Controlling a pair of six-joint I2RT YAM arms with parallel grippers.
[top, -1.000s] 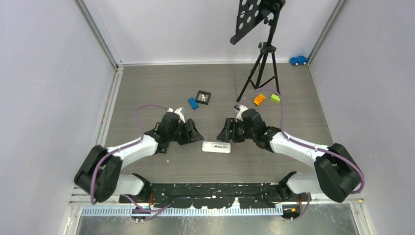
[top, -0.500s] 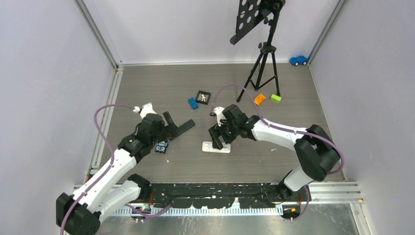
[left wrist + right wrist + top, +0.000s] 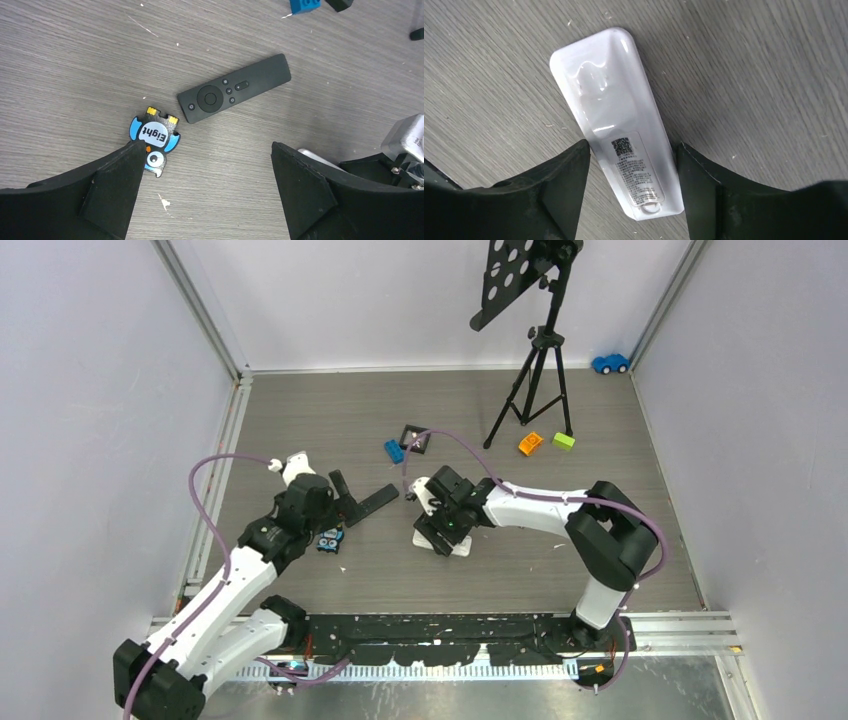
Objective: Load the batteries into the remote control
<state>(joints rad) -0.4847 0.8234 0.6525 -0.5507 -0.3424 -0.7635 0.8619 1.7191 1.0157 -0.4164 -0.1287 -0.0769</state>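
Observation:
A white remote (image 3: 616,115) lies back side up on the table, label showing. My right gripper (image 3: 630,150) is open and straddles its near end, one finger on each side; the right finger (image 3: 704,175) is close against it. In the top view the right gripper (image 3: 441,533) covers most of the white remote (image 3: 460,546). A black remote (image 3: 234,88) lies buttons up ahead of my left gripper (image 3: 206,160), which is open, empty and above the table. The black remote also shows in the top view (image 3: 370,502), beside the left gripper (image 3: 335,512). No batteries are in view.
A blue card printed "Eight" (image 3: 152,140) lies by the left fingertip, also in the top view (image 3: 330,538). Further back are a blue brick (image 3: 394,450), a black framed square (image 3: 415,438), a tripod (image 3: 535,380), orange (image 3: 530,443) and green (image 3: 563,441) bricks, and a toy car (image 3: 610,363).
My left arm pulled back to the left, uncovering the black remote and the blue card. My right gripper swung left and down until it straddled the white remote.

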